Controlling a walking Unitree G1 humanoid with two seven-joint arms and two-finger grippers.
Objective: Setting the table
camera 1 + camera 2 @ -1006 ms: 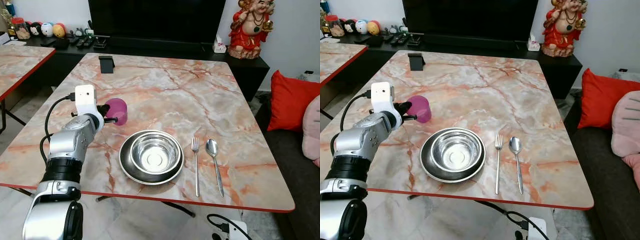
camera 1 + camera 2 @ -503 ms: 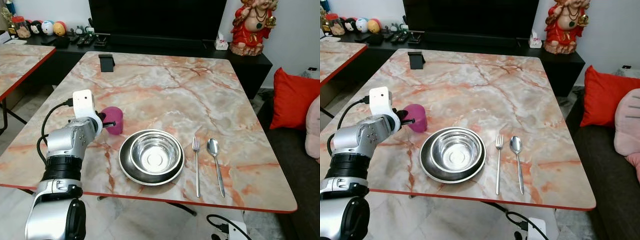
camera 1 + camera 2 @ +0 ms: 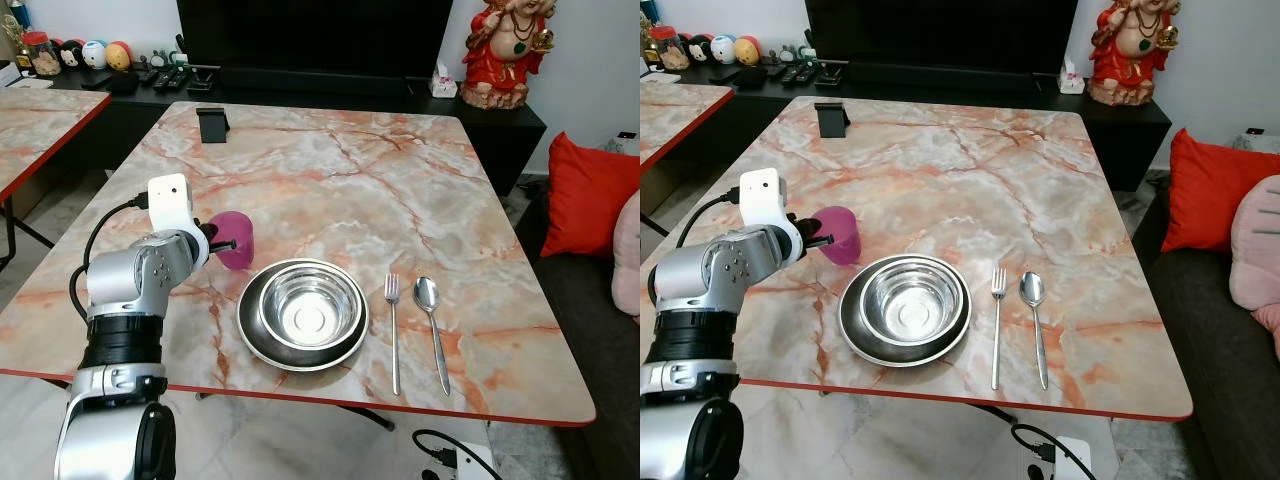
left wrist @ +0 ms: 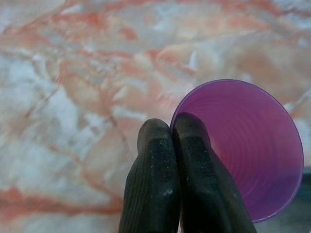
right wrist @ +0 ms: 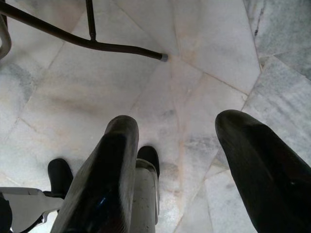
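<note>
My left gripper (image 3: 213,243) is shut on the rim of a purple plastic cup (image 3: 236,238), one finger inside and one outside, as the left wrist view shows for the cup (image 4: 243,150) and gripper (image 4: 172,130). The cup sits low over the marble table (image 3: 330,170), just left of a steel bowl (image 3: 310,308) nested in a dark plate (image 3: 250,335). A fork (image 3: 392,335) and a spoon (image 3: 431,325) lie side by side right of the plate. My right gripper (image 5: 175,127) hangs open above the tiled floor.
A black stand (image 3: 212,125) is at the table's far left corner. A second marble table (image 3: 40,120) stands to the left. A dark cabinet with a red statue (image 3: 503,50) runs behind, and a red cushion (image 3: 590,195) lies at the right.
My left gripper has brought the purple cup down and turned it more upright, closer to the table beside the plate. The head camera has tilted slightly.
</note>
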